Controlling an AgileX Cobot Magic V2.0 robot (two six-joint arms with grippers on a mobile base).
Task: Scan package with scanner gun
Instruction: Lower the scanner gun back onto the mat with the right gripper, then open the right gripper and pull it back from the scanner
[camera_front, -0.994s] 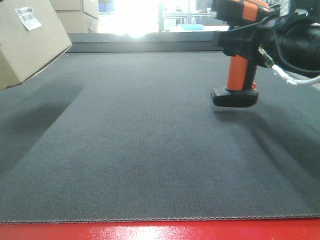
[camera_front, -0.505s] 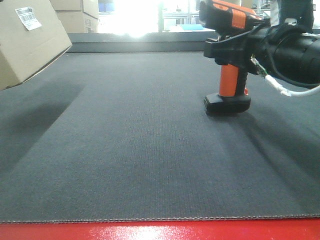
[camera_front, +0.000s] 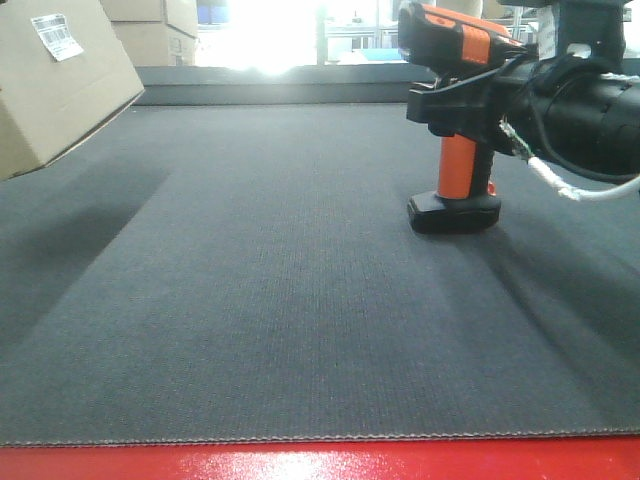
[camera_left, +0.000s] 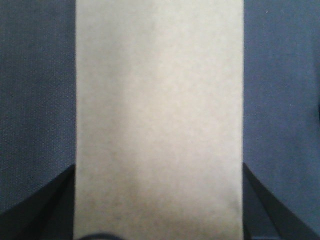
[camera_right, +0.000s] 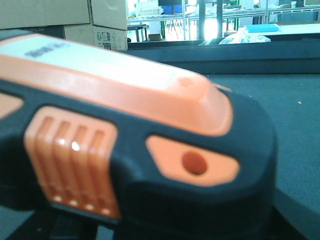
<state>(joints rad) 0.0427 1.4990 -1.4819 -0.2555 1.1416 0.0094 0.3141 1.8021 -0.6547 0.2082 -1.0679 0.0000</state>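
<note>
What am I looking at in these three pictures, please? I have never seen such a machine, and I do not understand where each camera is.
This is a robot with two arms, each ending in a hand. The front picture looks across a dark mat. There the right hand grips an orange and black scanner gun, upright, its foot down by the mat. At the far left a tan package with a white barcode label hangs tilted above the mat. The other two cameras sit on the wrists. The left one looks at the package's plain side, held in the left hand. The right one shows the scanner gun very close.
</note>
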